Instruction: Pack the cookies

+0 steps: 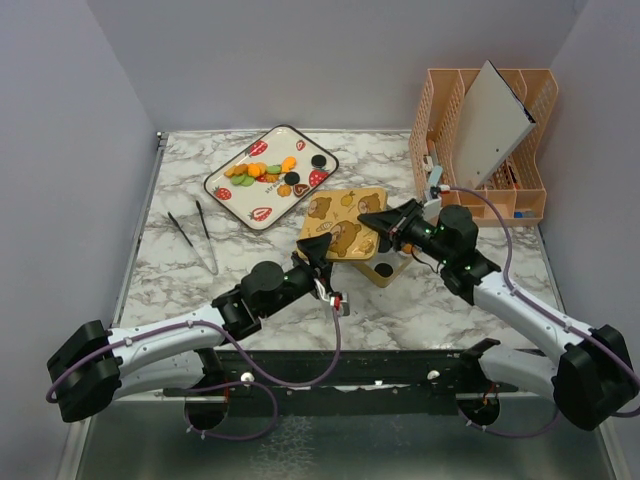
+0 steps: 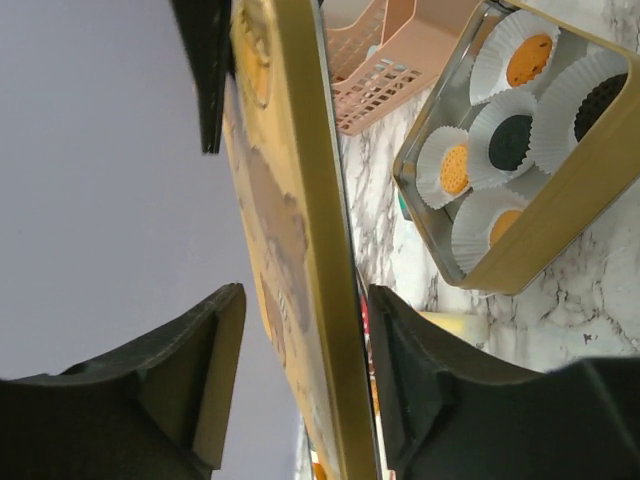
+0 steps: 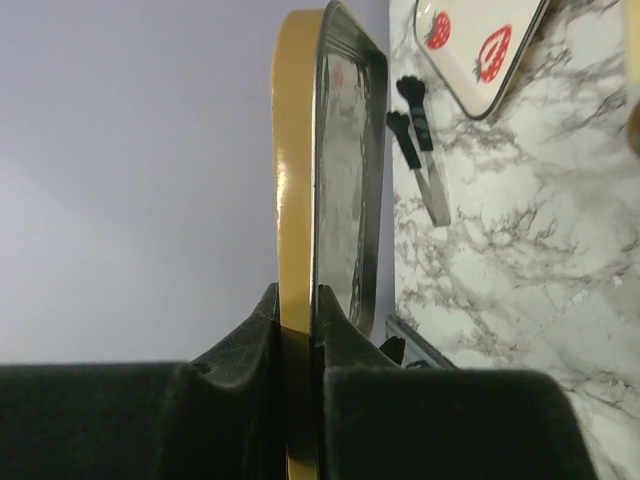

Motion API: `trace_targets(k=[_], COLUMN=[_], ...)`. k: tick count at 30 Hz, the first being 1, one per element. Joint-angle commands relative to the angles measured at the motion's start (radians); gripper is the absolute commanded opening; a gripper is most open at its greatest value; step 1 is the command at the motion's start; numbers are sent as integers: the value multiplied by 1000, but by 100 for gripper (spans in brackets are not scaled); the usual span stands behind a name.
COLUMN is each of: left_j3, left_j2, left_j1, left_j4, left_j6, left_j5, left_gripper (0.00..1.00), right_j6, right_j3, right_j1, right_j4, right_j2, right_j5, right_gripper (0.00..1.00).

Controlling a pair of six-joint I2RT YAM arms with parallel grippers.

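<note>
Loose cookies [image 1: 262,170] in orange, green and black lie on a strawberry-print tray [image 1: 232,190]. More cookies [image 2: 511,141] sit in white paper cups inside a gold tin [image 2: 545,236], which shows on the table in the top view [image 1: 384,271]. A gold bear-print lid [image 1: 341,222] hangs over the tin. My right gripper [image 3: 297,300] is shut on the lid's rim [image 3: 296,180] and shows in the top view [image 1: 386,226]. My left gripper [image 2: 305,300] is open astride the lid's opposite edge [image 2: 300,200], one finger close to it, the other apart; it shows in the top view [image 1: 315,250].
Black-tipped tweezers [image 1: 200,238] lie left of the tin and show in the right wrist view [image 3: 418,150]. An orange rack [image 1: 500,110] holding a white board [image 1: 490,125] stands at the back right. The tray's corner [image 3: 480,45] shows in the right wrist view.
</note>
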Motion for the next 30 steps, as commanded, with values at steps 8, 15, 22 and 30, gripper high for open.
trace_targets(k=[8,15,22,30], left_j3=[36,146,286,338], left_j2=[48,108,207,273], left_j1=[9,133,369,455], left_j4=[29,27,-14,-71], left_j6=[-236,-609,-1081,-1243], left_j5=[-28,-48,58,69], left_gripper=[81,85,85,85], right_j6=[-63,-70,-43,-9], right_j3=[-82,-109,-139,-179], right_j1=[-55,-63,-64,-64], right_j4=[46,21,84,172], right_j2=[-101,-125,-75,30], right_j5=[280,507,601,592], right_gripper=[0,0,0,1])
